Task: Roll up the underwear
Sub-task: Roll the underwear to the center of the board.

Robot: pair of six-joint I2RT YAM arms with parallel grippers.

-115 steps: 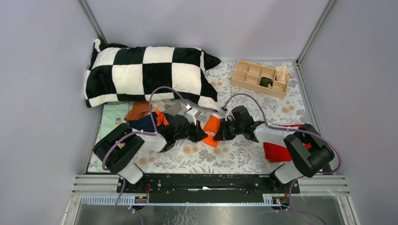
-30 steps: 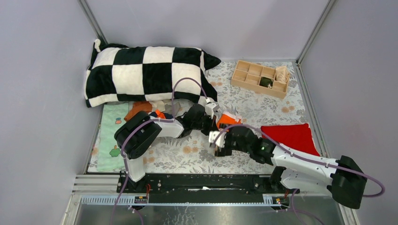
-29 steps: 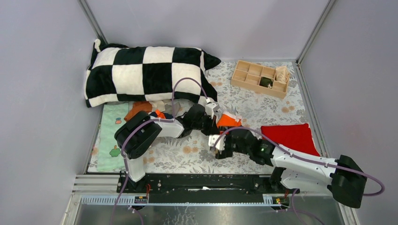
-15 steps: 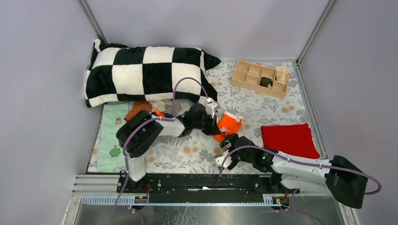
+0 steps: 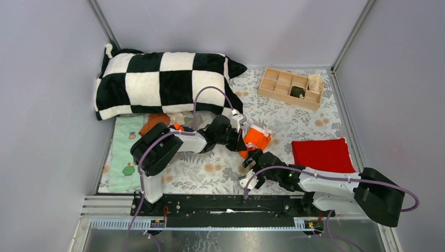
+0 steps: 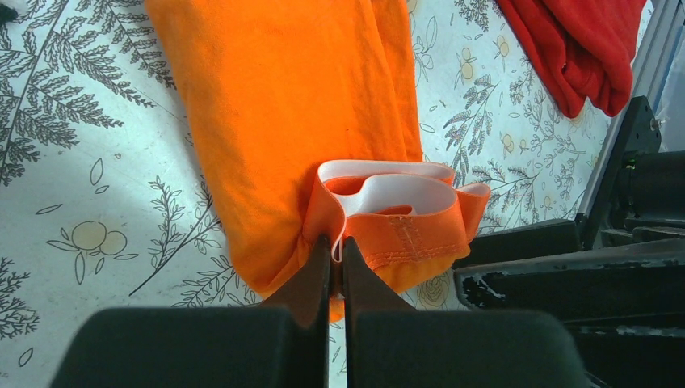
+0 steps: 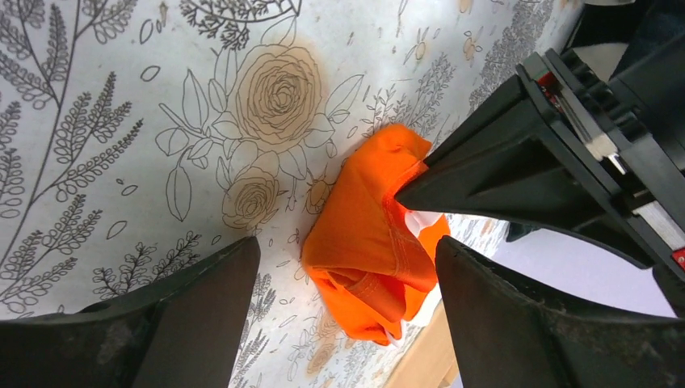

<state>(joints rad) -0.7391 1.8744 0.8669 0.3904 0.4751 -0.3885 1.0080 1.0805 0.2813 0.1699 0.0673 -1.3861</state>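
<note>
The left gripper [image 6: 331, 242] is pinching the waistband edge of the orange underwear [image 6: 275, 97], its jaws clenched tight on the cloth. The garment is lying partly bunched on the floral table cover [image 5: 210, 173] at mid-table. The right gripper [image 7: 343, 267] is hovering just beside it, jaws spread wide and grasping nothing.

The left arm [image 5: 178, 143] hides part of the underwear pile [image 5: 155, 121], and what fills the far tray [image 5: 287, 99] is too small to identify.

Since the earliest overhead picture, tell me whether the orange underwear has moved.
Yes. The orange underwear, pinched by the left gripper, now lies right of the checked pillow's corner, nearer the wooden tray.
</note>
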